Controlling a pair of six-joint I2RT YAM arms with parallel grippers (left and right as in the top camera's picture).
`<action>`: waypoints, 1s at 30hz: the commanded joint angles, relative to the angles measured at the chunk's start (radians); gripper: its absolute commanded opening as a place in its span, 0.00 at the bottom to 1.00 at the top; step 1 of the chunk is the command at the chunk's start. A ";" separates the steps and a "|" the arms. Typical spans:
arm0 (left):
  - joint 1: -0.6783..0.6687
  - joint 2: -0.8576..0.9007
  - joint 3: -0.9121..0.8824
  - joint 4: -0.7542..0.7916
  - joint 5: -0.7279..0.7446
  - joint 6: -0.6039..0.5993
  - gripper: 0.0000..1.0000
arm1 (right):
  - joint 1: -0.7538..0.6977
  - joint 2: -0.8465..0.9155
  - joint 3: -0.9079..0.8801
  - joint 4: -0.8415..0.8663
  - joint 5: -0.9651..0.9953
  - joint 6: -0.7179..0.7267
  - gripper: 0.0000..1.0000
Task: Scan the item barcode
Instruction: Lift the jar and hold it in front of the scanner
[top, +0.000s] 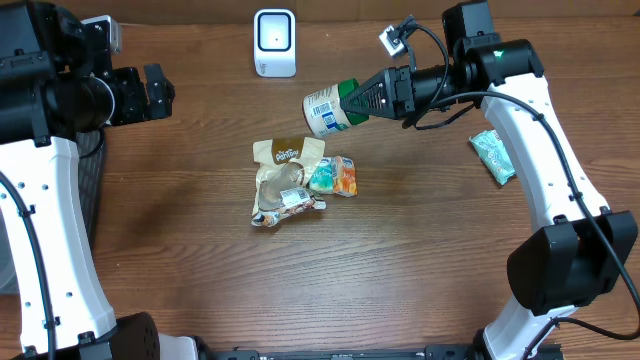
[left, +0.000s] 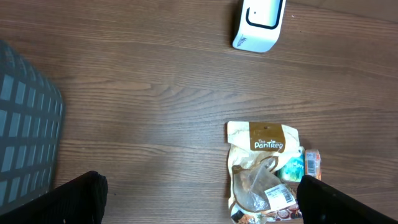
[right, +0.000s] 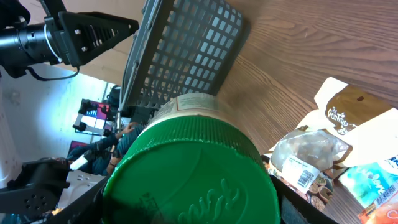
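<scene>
On the overhead feed I have the right gripper (top: 352, 102) clamped around the green lid of the jar (top: 320, 112), jaws about half spread to fit the cap. The jar is held on its side, lid toward 3 o'clock and base toward 9 o'clock, with its white label showing from above. It sits at roughly 4 o'clock from the white scanner (top: 274, 42), near it but apart. The scanner stands at the 12 o'clock edge of the table (top: 200, 280). My right wrist feed is mostly filled by that green lid. The left gripper (top: 165, 90) hangs out at 9 o'clock, jaws spread wide with nothing between them. At table centre lies a brown pouch (top: 285, 170), with a teal-and-orange packet (top: 335, 177) touching its 3 o'clock side. A teal packet (top: 493, 157) lies alone at 3 o'clock, and a dark basket (top: 88, 190) sits at the 9 o'clock edge
</scene>
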 joint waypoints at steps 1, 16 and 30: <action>0.004 0.000 0.008 0.000 0.008 -0.013 1.00 | 0.019 -0.032 0.026 0.074 0.046 0.177 0.23; 0.004 0.000 0.008 0.000 0.008 -0.013 1.00 | 0.353 0.025 0.287 0.298 1.260 0.187 0.25; 0.004 0.000 0.008 0.000 0.008 -0.013 1.00 | 0.399 0.427 0.285 1.056 1.568 -0.590 0.40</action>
